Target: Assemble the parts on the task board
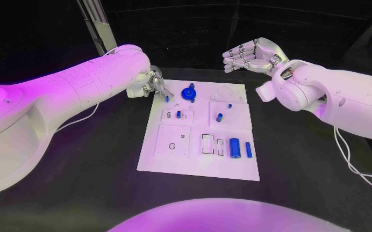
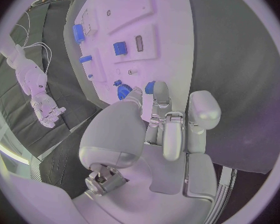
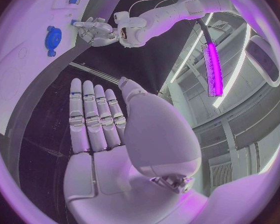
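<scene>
Resting on black table (image 1: 93,189) | white task board (image 1: 186,159) | possibly matte

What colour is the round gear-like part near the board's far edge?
Blue; the gear-like part on the task board shows best in the head view.

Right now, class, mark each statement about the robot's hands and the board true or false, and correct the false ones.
1. The left hand holds a small blue part at the board's far left corner. True.
2. The right hand grips a part. False: it is open and holds nothing.
3. The blue gear lies near the left hand. True.
4. The right hand rests on the board. False: it is raised beyond the far edge.
</scene>
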You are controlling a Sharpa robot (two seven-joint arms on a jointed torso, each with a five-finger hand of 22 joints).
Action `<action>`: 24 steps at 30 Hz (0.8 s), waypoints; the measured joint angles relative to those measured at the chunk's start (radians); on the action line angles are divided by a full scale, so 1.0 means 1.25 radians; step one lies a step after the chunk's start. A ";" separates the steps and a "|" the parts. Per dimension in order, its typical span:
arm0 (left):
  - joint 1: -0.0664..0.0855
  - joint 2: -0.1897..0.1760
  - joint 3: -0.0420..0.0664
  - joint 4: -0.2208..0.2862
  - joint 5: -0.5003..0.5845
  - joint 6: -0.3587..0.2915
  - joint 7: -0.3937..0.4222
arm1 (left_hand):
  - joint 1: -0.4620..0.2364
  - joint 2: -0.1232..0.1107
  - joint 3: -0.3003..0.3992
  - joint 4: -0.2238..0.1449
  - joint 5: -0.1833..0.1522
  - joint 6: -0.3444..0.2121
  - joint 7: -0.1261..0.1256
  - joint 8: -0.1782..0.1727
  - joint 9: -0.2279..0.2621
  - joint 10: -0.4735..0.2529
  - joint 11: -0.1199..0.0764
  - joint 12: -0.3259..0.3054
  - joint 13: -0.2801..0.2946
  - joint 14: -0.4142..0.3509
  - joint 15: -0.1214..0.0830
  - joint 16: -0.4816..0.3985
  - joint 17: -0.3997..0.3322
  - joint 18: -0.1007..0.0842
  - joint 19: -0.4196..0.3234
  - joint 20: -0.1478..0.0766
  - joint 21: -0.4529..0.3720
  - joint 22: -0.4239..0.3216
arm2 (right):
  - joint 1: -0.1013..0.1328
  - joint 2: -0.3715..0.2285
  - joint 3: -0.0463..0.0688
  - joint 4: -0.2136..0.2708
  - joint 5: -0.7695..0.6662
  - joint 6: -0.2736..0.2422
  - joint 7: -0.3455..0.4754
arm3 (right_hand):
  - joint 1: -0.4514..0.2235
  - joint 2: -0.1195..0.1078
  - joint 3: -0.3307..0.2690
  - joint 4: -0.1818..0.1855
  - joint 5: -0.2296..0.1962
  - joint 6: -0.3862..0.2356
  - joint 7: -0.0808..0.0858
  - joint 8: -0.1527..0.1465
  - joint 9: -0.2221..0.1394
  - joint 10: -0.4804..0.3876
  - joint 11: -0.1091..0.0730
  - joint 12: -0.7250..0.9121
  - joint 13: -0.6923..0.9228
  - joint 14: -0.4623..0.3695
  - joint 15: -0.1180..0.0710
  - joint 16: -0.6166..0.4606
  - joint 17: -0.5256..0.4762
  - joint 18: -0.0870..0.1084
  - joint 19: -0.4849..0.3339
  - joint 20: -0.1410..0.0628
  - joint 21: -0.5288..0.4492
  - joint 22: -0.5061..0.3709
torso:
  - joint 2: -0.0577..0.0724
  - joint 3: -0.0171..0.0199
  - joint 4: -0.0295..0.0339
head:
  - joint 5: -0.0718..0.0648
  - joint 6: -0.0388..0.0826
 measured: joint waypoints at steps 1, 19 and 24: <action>0.000 0.000 0.000 0.000 -0.001 0.000 0.000 | 0.000 0.000 0.000 0.000 0.000 0.000 0.000 0.000 0.000 0.000 0.000 0.000 0.000 0.000 0.000 0.000 0.000 0.000 0.000 0.000 0.000 0.000 | 0.000 0.000 0.000 0.000 0.000 0.000 0.000 | 0.000 0.000 0.000 0.000 0.000 0.000 0.000 0.000 0.000 0.000 0.000 0.000 0.000 0.000 0.000 0.000 0.000 0.000 0.000 0.000 0.000 0.000 | 0.000 0.0000 0.0000 | 0.000 -0.001; -0.001 0.007 0.000 -0.003 -0.008 -0.006 0.001 | 0.011 0.011 0.000 0.000 0.000 0.003 0.003 0.000 -0.003 0.003 -0.003 0.000 -0.002 0.000 0.000 0.000 0.000 0.000 0.000 0.000 0.000 0.000 | 0.000 0.001 0.000 0.000 0.000 0.001 0.000 | 0.000 0.000 0.000 0.000 0.000 0.000 0.000 0.000 0.000 0.000 0.000 0.000 0.000 0.000 0.000 0.000 0.000 0.000 0.000 0.000 0.000 0.000 | 0.000 0.0002 0.0000 | -0.001 -0.002; -0.001 0.007 0.000 -0.003 -0.009 -0.006 -0.001 | 0.025 0.025 0.008 -0.008 0.000 0.003 0.003 0.000 -0.005 0.003 -0.003 0.000 -0.003 0.000 0.000 0.000 0.000 0.000 0.000 0.000 0.000 -0.001 | 0.000 0.001 0.000 0.000 0.000 0.001 0.000 | 0.000 0.000 0.000 0.000 0.000 0.000 0.000 0.000 0.000 0.000 0.000 0.000 0.000 0.000 0.000 0.000 0.000 0.000 0.000 0.000 0.000 0.000 | -0.001 0.0002 0.0000 | -0.001 -0.002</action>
